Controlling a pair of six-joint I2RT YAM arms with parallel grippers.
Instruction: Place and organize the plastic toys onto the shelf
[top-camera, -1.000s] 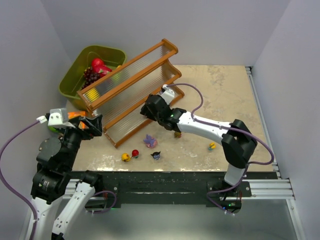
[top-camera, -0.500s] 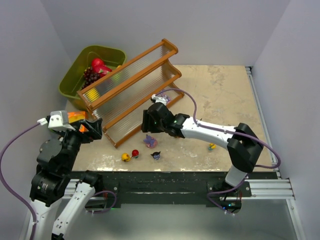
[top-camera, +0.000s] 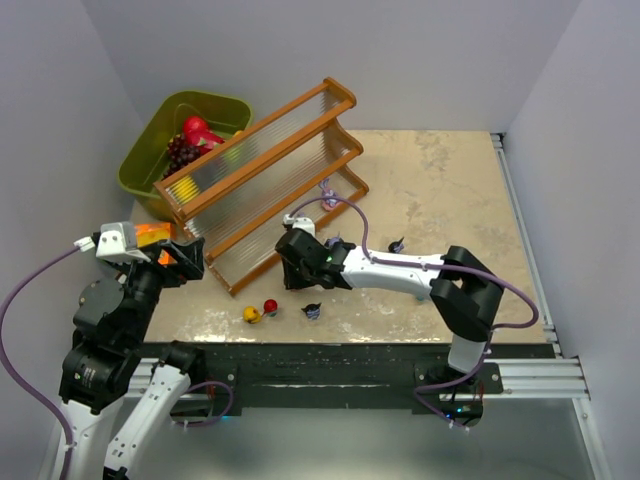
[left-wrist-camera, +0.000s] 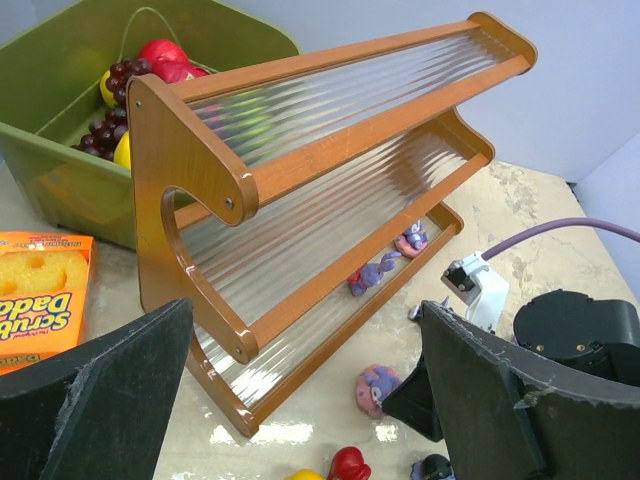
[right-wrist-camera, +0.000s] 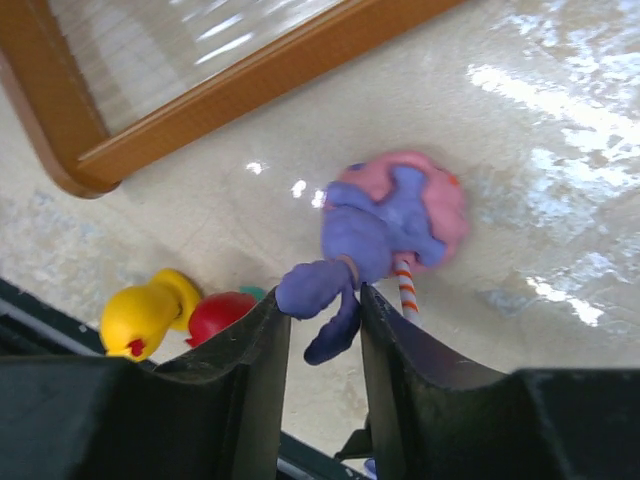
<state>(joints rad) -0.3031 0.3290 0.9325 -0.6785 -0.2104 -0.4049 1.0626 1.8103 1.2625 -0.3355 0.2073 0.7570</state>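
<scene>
One purple and pink bunny toy (right-wrist-camera: 400, 215) on the shiny, stone-look bench (right-wrist-camera: 520, 150), its purple ears between the two dark fingers of the right hand (right-wrist-camera: 322, 320), nearly together. Close by, a round yellow toy (right-wrist-camera: 150, 315) right beside a round red toy (right-wrist-camera: 220, 315). Left hand (left-wrist-camera: 305, 340) spread wide, holding nothing. Near it, an orange box (left-wrist-camera: 40, 290) reading "Scrub Dadd". Farther off, the shelf (left-wrist-camera: 180, 150), smooth orange-brown wood with clear ribbed steps, two purple toys (left-wrist-camera: 375, 272) on the lowest step. Behind, a green plastic bin (left-wrist-camera: 60, 90).

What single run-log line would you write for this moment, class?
left tool: open, near shelf end | right tool: straddling purple-pink toy on table, grip unconfirmed | bottom tier: two purple toys
</scene>
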